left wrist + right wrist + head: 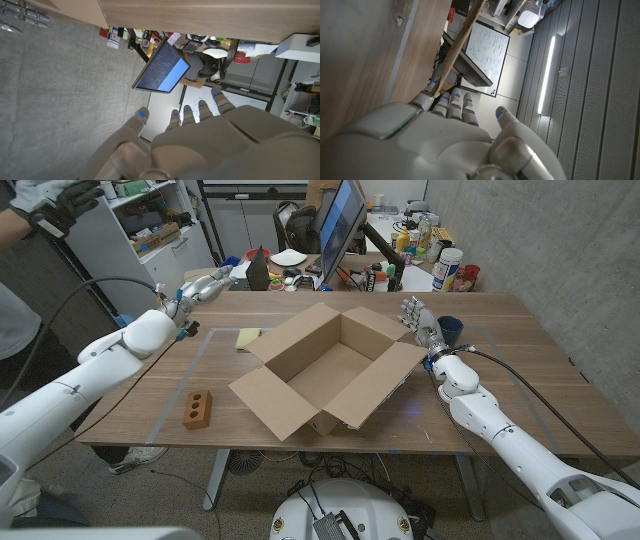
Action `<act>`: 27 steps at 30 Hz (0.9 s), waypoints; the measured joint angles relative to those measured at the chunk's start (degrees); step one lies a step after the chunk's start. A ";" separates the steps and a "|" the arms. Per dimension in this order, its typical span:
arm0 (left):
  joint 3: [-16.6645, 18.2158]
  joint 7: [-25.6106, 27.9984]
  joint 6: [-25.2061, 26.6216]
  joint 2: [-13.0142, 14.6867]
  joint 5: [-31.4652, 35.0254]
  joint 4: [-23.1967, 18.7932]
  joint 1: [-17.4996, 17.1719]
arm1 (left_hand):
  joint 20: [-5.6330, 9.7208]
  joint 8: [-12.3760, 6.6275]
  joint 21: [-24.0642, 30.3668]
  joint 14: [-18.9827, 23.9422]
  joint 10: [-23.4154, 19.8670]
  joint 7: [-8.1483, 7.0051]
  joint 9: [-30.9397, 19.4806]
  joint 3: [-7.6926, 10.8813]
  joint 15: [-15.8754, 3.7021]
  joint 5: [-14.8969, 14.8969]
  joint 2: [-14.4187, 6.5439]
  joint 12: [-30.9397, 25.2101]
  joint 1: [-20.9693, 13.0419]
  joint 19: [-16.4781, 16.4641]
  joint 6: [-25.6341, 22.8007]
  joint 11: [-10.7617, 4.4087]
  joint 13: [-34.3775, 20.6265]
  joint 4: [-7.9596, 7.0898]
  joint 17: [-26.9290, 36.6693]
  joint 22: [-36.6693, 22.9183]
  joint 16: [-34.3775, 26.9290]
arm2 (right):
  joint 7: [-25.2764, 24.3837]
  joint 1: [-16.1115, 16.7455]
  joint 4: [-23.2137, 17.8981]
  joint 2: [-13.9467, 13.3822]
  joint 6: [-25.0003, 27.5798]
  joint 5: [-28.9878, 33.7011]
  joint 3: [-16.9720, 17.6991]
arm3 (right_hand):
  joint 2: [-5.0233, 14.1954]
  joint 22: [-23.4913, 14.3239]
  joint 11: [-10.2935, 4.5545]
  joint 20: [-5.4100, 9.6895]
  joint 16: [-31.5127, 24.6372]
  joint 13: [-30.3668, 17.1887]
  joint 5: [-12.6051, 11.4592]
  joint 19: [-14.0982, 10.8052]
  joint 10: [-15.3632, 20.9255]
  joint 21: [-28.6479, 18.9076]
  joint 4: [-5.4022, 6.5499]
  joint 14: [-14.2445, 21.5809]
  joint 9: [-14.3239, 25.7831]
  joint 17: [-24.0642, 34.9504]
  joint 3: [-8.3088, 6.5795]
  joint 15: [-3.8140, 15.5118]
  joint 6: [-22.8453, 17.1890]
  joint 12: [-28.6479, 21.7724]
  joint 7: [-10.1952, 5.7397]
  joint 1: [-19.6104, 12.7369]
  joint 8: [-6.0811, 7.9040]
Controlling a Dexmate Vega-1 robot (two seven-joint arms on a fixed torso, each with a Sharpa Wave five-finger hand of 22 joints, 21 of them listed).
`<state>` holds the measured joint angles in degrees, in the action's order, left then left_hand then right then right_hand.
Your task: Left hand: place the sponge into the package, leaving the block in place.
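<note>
On the wooden table [520, 350], left hand [205, 285] and right hand [420, 320] hold nothing, fingers extended.

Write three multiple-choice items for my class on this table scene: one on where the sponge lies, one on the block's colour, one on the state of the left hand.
1. Where is the sponge?
A. inside the package
B. on the table beside the package
C. in the left hand

2. What colour is the block?
A. brown
B. blue
C. white

3. How is the left hand?
A. holding the sponge
B. holding the block
C. holding nothing

Key: 1 B, it lies flat by the package's open flap; 2 A, it is brown, near the table's front edge; 3 C, its fingers are apart, away from both things.
</note>
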<state>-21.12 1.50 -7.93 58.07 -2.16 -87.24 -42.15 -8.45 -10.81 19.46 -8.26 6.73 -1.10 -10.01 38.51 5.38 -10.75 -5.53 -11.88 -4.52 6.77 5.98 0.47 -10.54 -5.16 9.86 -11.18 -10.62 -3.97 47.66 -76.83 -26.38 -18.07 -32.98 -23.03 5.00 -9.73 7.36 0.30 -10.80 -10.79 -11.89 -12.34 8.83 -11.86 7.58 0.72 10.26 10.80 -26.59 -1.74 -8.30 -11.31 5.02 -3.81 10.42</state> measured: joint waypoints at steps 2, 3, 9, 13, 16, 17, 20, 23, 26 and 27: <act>-0.45 -0.66 -0.05 0.51 1.49 0.14 0.67 | 0.64 0.00 0.00 0.03 0.19 -0.26 0.00 0.04 -0.16 0.00 -0.21 0.00 -0.21 -0.22 0.26 -0.23 0.00 0.70 0.00 0.00 0.00 | -0.14 0.24 -0.29 -0.03 -0.17 0.14 0.04 | 0.00 0.00 0.00 0.00 0.00 0.00 0.00 0.00 0.00 0.00 0.00 0.00 0.00 0.00 0.00 0.00 0.00 0.00 0.00 0.00 0.00; -0.97 -1.08 -0.07 1.12 3.37 0.16 1.44 | 1.12 0.00 0.00 0.07 0.26 -0.38 0.00 -0.06 -0.39 0.00 -0.38 0.00 -0.39 -0.32 0.38 -0.53 0.00 1.14 0.00 0.00 0.00 | -0.28 0.54 -0.59 -0.09 -0.32 0.23 0.08 | 0.00 0.00 0.00 0.00 0.00 0.00 0.00 0.00 0.00 0.00 0.00 0.00 0.00 0.00 0.00 0.00 0.00 0.00 0.00 0.00 0.00; -2.38 -1.90 0.16 2.91 8.60 -0.40 3.54 | 2.24 0.00 0.00 0.47 -0.14 -1.18 0.00 -0.20 -1.50 0.00 0.78 0.00 -1.81 -1.44 0.37 -1.53 0.00 3.39 0.00 0.27 0.00 | -0.74 1.40 -1.63 -0.29 -0.94 0.60 0.18 | 0.00 0.00 0.00 0.00 0.00 0.00 0.00 0.00 0.00 0.00 0.00 0.00 0.00 0.00 0.00 0.00 0.00 0.00 0.00 0.00 0.00; -3.62 -3.09 0.78 4.63 15.31 -1.55 5.44 | 2.67 0.00 0.00 0.81 -0.50 -2.12 0.00 -0.38 -2.06 0.47 1.94 0.00 -2.97 -1.88 0.69 -2.00 0.00 5.21 0.00 0.27 0.00 | -1.05 2.06 -2.61 -0.51 -1.43 1.16 0.19 | 0.00 0.00 0.28 0.00 0.00 0.00 0.00 0.00 0.28 0.00 0.00 0.00 0.00 0.00 0.00 0.00 -0.23 0.00 0.23 0.00 0.00; -4.13 -3.36 0.79 5.50 17.81 -2.15 6.27 | 2.93 0.00 0.00 0.93 -0.53 -2.69 0.00 -0.55 -2.53 0.47 2.73 0.01 -3.76 -2.14 1.26 -2.56 0.01 6.51 0.01 0.27 0.00 | -1.23 2.33 -3.08 -0.60 -1.62 1.48 0.19 | 0.00 0.00 0.31 0.00 0.00 0.00 0.00 0.00 0.31 0.00 0.00 0.00 -0.01 0.00 0.00 0.00 -0.64 0.00 0.19 0.00 0.45; -4.18 -3.38 0.73 5.59 19.11 -2.20 6.33 | 3.15 0.06 0.00 0.93 -0.53 -3.16 0.00 -0.60 -2.54 0.47 2.83 0.00 -3.86 -2.36 1.73 -2.56 0.01 7.03 0.01 0.27 0.00 | -1.31 2.45 -3.33 -0.65 -1.68 1.60 0.17 | 0.00 0.00 0.31 0.00 0.00 0.00 0.00 0.00 0.31 0.00 0.00 0.00 0.00 0.00 0.00 0.00 -0.73 0.00 0.09 0.00 0.45; -4.63 -2.87 -0.34 6.53 22.60 -2.29 6.99 | 3.84 0.68 -0.41 0.49 0.06 -4.95 0.01 -1.49 -2.97 0.47 3.32 0.07 -4.21 -2.42 3.56 -3.14 0.01 8.02 0.03 0.27 0.00 | -1.72 2.81 -4.09 -0.81 -1.74 2.11 0.10 | 0.00 0.00 0.31 0.00 0.00 0.00 0.00 0.01 0.31 0.00 0.00 0.00 -0.01 0.00 0.00 0.00 -0.73 0.00 0.10 0.00 0.45; -4.77 -1.67 -2.22 7.18 24.99 -1.70 7.29 | 4.91 0.68 -0.65 0.05 0.78 -6.64 -0.27 -3.62 -3.67 0.47 5.11 0.46 -2.41 -2.44 3.94 -3.87 0.01 7.43 0.33 0.14 0.00 | -1.99 3.00 -4.48 -0.88 -1.76 2.42 0.07 | 0.00 0.00 0.11 0.00 0.00 0.00 0.00 0.00 0.71 0.00 0.00 0.00 -0.01 0.00 0.00 0.00 -0.73 0.00 0.10 0.00 0.45; -4.89 -0.88 -3.15 7.71 26.21 -1.00 7.45 | 5.73 0.68 -0.66 -0.04 1.56 -7.76 -0.46 -5.93 -4.12 0.24 6.88 0.46 0.46 -2.64 4.00 -4.17 -0.28 6.24 0.42 0.10 0.00 | -2.43 3.28 -4.97 -0.98 -1.75 2.64 0.04 | 0.00 0.01 0.11 0.00 0.00 0.01 0.00 0.01 0.71 0.00 0.00 0.00 -0.01 -0.01 0.00 0.00 -0.73 0.00 0.10 0.00 0.45; -4.97 0.77 -5.02 8.03 28.19 -0.36 7.60 | 6.14 0.68 -0.66 0.05 1.83 -8.07 -0.53 -6.60 -4.21 -0.01 7.56 0.66 1.15 -2.69 3.92 -4.26 -0.29 6.06 0.42 0.10 0.00 | -2.65 3.54 -5.51 -1.07 -1.69 2.83 0.02 | 0.00 0.00 0.11 0.00 0.00 0.01 0.00 0.01 0.71 0.00 0.00 0.00 0.00 0.00 0.00 0.00 -0.73 0.00 0.10 0.00 0.45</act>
<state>-26.09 2.27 -12.95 66.10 26.03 -87.60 -34.55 -2.31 -10.14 18.80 -8.20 8.56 -9.17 -10.54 31.91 1.17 -10.76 2.03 -11.22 -3.37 4.09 9.90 -3.79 -10.82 0.90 10.28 -11.08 -10.62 -6.62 51.20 -82.34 -27.46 -19.76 -30.15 -23.00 5.00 -9.73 7.47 0.30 -10.80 -10.78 -11.88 -12.33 9.53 -11.86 7.58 0.72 10.26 10.79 -26.59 -1.73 -9.02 -11.31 5.11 -3.81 10.87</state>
